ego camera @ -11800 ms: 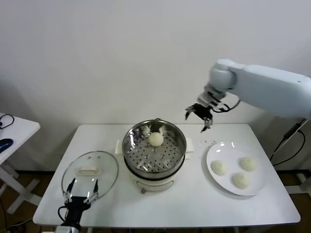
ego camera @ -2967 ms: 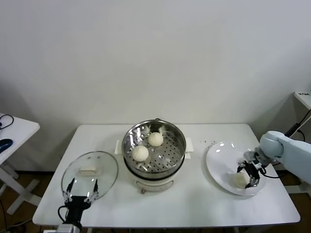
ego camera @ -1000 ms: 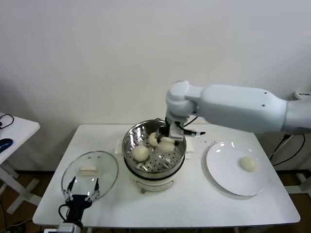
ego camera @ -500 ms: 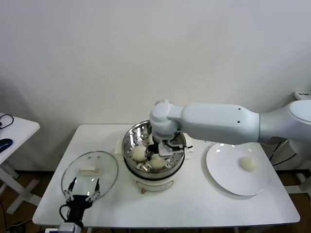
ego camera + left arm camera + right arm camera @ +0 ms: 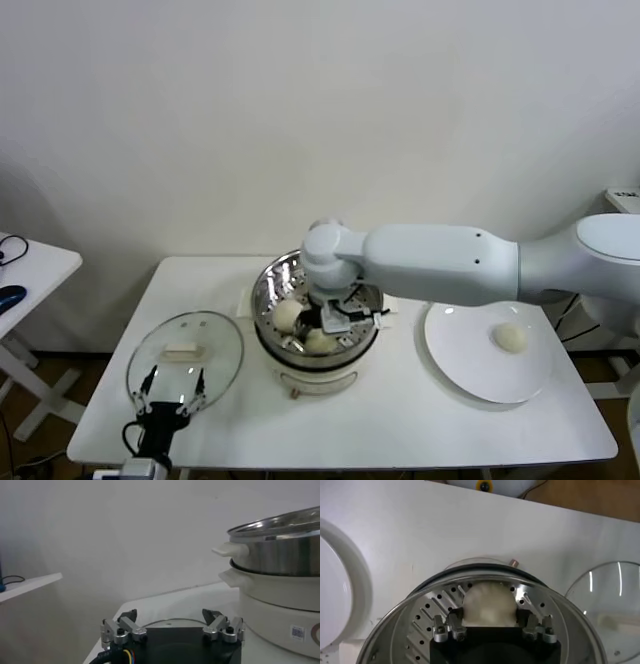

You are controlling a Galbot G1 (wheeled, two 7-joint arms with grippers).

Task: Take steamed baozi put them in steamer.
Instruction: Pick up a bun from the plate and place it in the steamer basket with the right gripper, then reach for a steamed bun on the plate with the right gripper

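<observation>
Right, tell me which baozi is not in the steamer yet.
The lone baozi on the white plate, right of the steamer; the others visible sit inside the pot.

Hidden and cut-off parts

In the head view the right hand (image 5: 322, 328) is mostly masked by its own wrist inside the steamer (image 5: 270, 290), which also covers the far bun; the bun (image 5: 487, 605) between its fingers shows fully only in the wrist view. The left hand (image 5: 165, 400) is cropped at the near edge.
</observation>
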